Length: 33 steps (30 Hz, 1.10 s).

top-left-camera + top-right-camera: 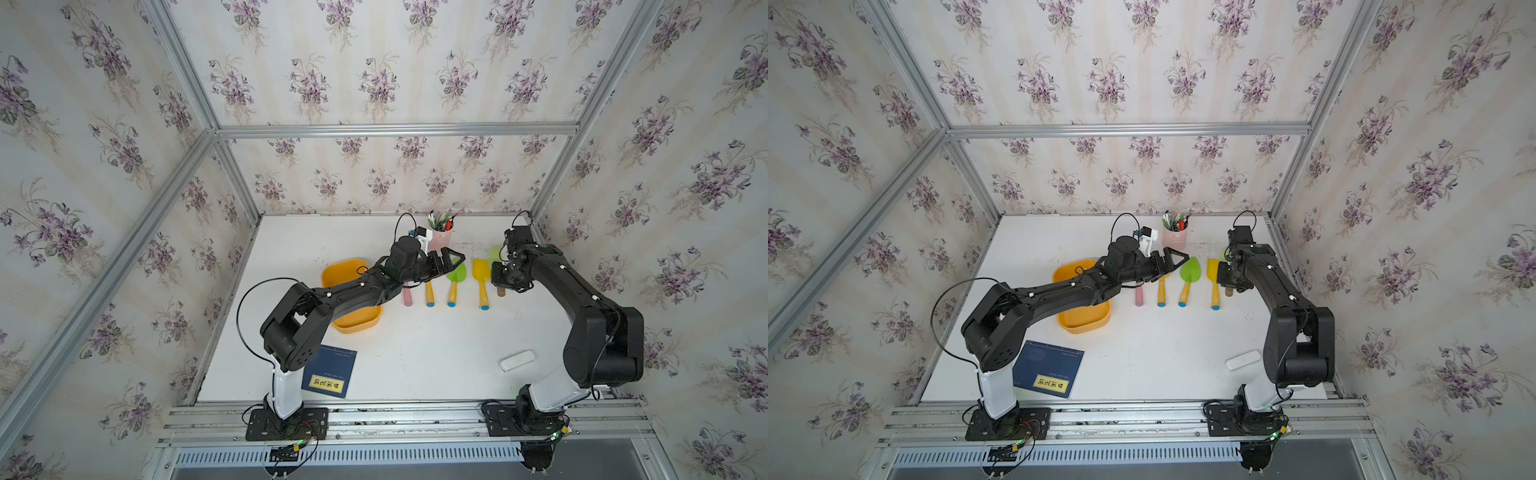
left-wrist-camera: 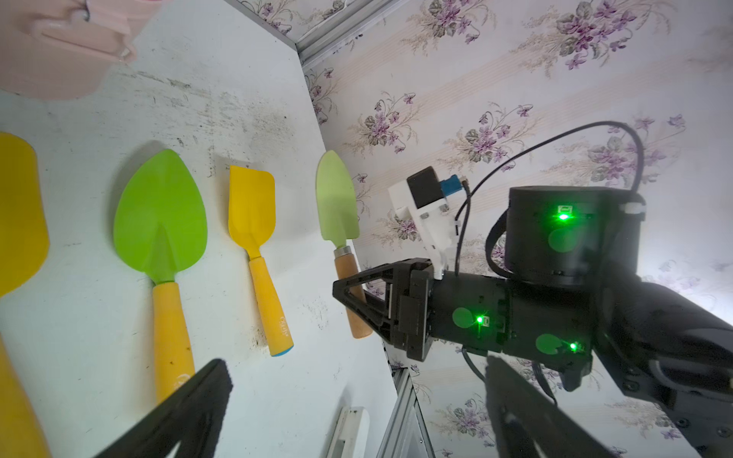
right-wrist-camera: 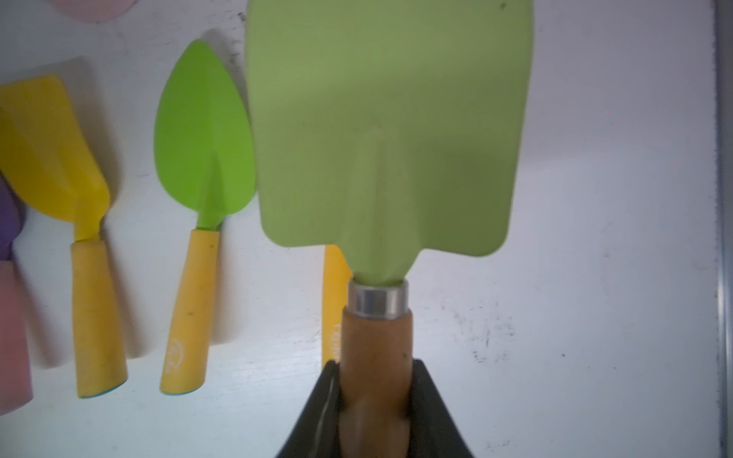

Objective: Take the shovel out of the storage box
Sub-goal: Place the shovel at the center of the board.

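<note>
at the near edge of the table (image 1: 415, 374) a blue booklet (image 1: 329, 371) lies on the left and a small white case (image 1: 516, 360) on the right, both well apart from the work. further in, on the left, the storage box (image 1: 358, 327) sits under the left arm; the parts that show hold nothing, but the arm hides its middle. to the right of it lies a row of shovels, among them a bright green shovel (image 1: 456, 274) and a yellow shovel (image 1: 481, 276). the left gripper (image 1: 455, 261) hangs over this row, its fingers (image 2: 190, 404) wide apart and empty. at the far right, the right gripper (image 3: 375, 366) is clamped on the wooden handle of the pale green shovel (image 3: 388, 131), well apart from the box and, it seems, raised off the table. the danger, as i judge it: the handle is round and the blade wide, so it could turn in the grip, or come down onto the yellow shovel just beside it. farthest stands the pink pen cup (image 1: 440, 239).
</note>
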### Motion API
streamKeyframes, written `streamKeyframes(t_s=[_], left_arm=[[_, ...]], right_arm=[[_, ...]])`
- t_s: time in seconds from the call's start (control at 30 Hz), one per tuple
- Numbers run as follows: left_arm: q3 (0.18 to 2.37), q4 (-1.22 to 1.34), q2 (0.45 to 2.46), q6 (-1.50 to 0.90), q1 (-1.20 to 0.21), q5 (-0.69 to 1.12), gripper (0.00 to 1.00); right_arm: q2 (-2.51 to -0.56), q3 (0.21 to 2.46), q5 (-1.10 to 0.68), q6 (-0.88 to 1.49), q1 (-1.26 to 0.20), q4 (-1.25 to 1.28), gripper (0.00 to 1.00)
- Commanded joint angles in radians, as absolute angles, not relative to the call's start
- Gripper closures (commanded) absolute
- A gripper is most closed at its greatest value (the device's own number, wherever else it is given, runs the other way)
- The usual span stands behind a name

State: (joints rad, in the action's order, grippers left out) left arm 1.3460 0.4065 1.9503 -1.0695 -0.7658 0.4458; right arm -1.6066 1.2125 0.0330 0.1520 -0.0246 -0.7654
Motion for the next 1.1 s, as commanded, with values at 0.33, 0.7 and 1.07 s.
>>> streamKeyframes(t_s=[0.33,0.7,1.07], left_arm=[[1.473,0.418,2.097,-1.036,-0.845,0.388,0.01],[1.47,0.446,2.113,-1.037,-0.851,0.39,0.0],[1.468,0.447,2.127,-1.033,-0.851,0.397,0.0]], right_arm=[[-1.805,1.281,-0.038,0.057,0.125,-0.726,0.92],[-1.918,1.331,-0.021,0.046,0.129,-0.713,0.9],[-1.965,1.334,-0.003,0.017,0.129,-0.7,0.86]])
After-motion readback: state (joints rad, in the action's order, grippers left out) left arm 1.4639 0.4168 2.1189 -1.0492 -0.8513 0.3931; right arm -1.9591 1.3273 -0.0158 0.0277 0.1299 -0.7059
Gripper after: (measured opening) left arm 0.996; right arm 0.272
